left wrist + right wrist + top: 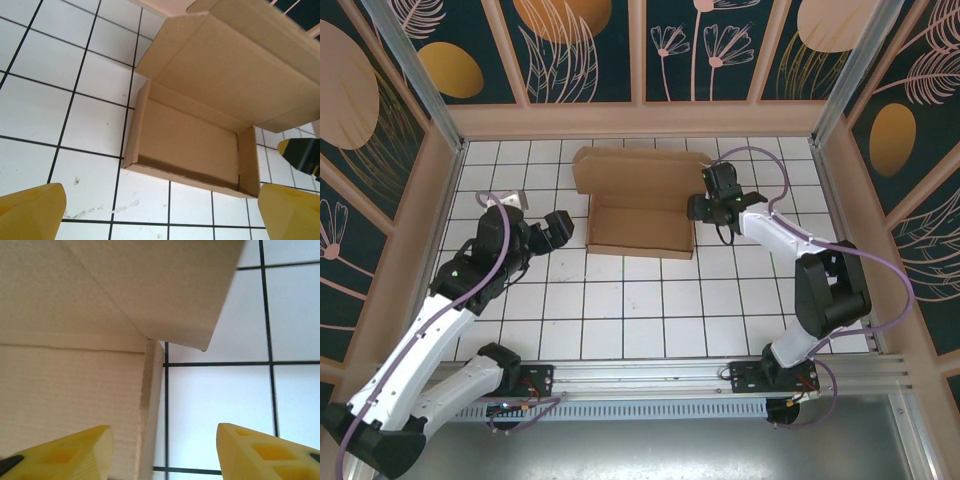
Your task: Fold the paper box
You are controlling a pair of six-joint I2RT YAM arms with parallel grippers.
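– Pushing one-sidedly could skid the plain brown cardboard mailer box [638,228], lying open on the white tiled table [620,310], or buckle its raised lid [640,168].
– Agreed. Left gripper [558,230] hovers just left of the box, fingers spread wide, empty; right gripper [701,208] straddles its right wall, about half open, gripping nothing.

paper box [640,230] on table [620,310], left pincer [565,228] to its left, right pincer [704,208] at its right wall

Bright, even light; soft shadows, sharp focus.
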